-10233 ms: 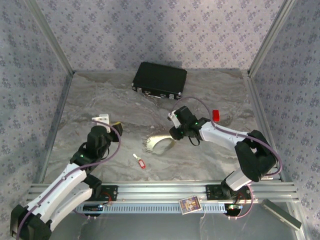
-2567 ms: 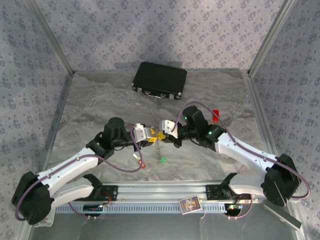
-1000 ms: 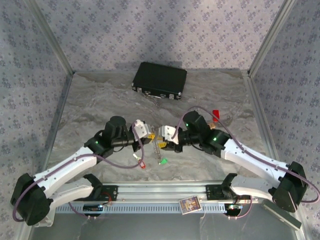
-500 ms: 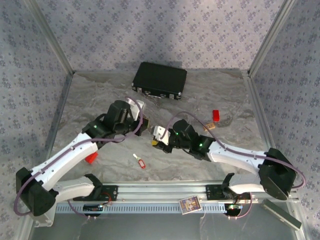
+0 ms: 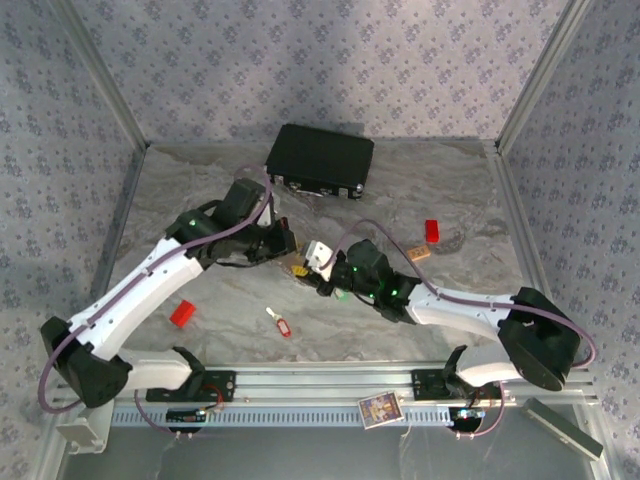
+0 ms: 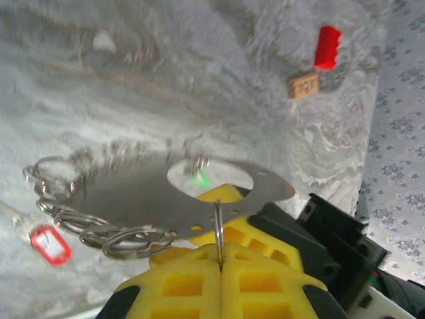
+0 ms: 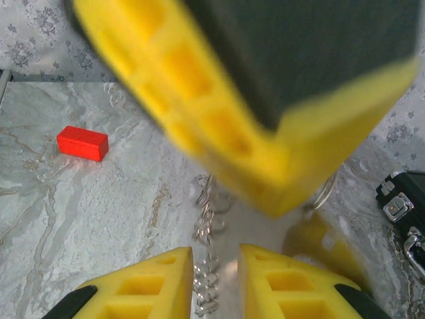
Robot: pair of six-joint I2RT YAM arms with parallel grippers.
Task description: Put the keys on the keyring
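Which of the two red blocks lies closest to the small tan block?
The red block on the right; the tan block sits just beside it, on the side nearer the arms. The other red block lies far left, alone.

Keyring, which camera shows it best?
The left wrist view: the keyring lies across the picture, a flat metal plate hung with rings, one ring pinched in the left claw. The right wrist view catches a few blurry rings. From the top it is too small to tell.

Robot lab enclosure, aluminium rail (image 5: 330, 379), patterned walls (image 5: 330, 60), marbled tabletop (image 5: 440, 180)
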